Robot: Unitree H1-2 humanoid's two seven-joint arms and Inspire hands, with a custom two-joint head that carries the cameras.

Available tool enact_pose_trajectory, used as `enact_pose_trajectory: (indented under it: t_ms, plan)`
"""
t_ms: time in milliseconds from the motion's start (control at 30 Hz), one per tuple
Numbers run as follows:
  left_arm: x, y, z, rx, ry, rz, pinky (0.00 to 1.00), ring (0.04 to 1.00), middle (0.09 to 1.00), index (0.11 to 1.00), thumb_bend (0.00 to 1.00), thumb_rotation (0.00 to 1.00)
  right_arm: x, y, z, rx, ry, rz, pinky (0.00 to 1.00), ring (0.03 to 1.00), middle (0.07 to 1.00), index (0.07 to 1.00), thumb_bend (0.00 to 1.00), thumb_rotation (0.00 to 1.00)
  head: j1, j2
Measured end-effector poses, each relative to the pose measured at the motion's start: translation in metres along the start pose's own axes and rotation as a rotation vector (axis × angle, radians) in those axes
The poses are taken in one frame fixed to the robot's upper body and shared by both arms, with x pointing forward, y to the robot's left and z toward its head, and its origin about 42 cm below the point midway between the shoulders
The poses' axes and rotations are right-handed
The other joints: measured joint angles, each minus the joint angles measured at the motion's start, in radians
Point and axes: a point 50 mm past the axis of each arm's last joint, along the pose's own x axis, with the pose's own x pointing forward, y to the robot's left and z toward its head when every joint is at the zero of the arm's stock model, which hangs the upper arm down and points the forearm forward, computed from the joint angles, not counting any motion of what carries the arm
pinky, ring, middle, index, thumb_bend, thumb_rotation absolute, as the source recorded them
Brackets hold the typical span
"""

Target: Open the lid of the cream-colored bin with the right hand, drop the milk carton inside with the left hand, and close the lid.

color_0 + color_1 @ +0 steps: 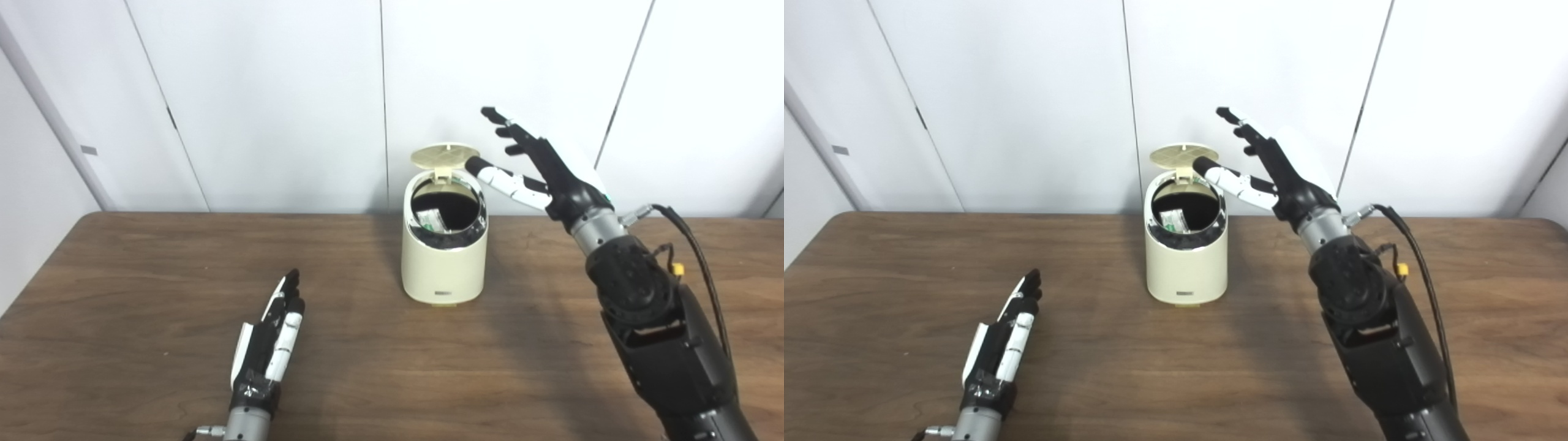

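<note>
The cream-colored bin (444,264) stands upright at the middle of the table, its round lid (444,155) tipped up at the back. Inside its dark opening lies the milk carton (430,220), white with green print. My right hand (539,168) is raised to the right of the lid, fingers spread and open, its thumb tip reaching close to the lid's right edge. My left hand (272,340) rests low over the table at the front left, fingers stretched out and holding nothing.
The brown wooden table (153,294) runs across the whole view, with white wall panels (275,92) close behind it. My right forearm (661,331) with its black cable rises from the bottom right.
</note>
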Motion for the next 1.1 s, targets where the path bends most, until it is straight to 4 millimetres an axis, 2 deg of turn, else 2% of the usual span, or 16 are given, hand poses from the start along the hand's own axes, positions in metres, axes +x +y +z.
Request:
enact_pose_trajectory:
  t_ms: [133,300,467,767,1100]
  plan:
    - [0.0,0.0,-0.001,-0.003,-0.001,0.001,0.96,0.951,0.967,0.993,0.55,0.93,0.004,0.003,-0.001,-0.022,-0.009,0.01,0.82,0.897,0.91,0.89,0.51,0.82,0.003,-0.002]
    - [0.0,0.0,-0.001,-0.013,-0.013,0.004,0.97,0.953,0.968,0.994,0.56,0.91,0.01,0.01,0.0,-0.095,-0.007,0.067,0.83,0.919,0.909,0.878,0.56,0.88,0.0,-0.005]
    - [0.0,0.0,-0.001,-0.009,-0.014,0.002,0.97,0.955,0.97,0.998,0.57,0.91,0.015,0.01,0.006,-0.181,-0.032,0.088,0.86,0.954,0.915,0.814,0.56,0.81,-0.002,-0.003]
    - [0.0,-0.001,0.0,-0.009,-0.015,0.002,0.98,0.963,0.973,0.999,0.55,0.89,0.013,0.003,0.001,-0.29,-0.025,0.086,0.94,0.991,0.933,0.695,0.5,0.76,-0.005,-0.002]
    - [0.001,-0.001,0.0,-0.01,-0.028,0.002,0.97,0.961,0.972,0.998,0.55,0.89,0.007,0.002,-0.002,-0.342,-0.044,0.077,0.91,0.975,0.919,0.661,0.48,0.75,-0.006,0.003]
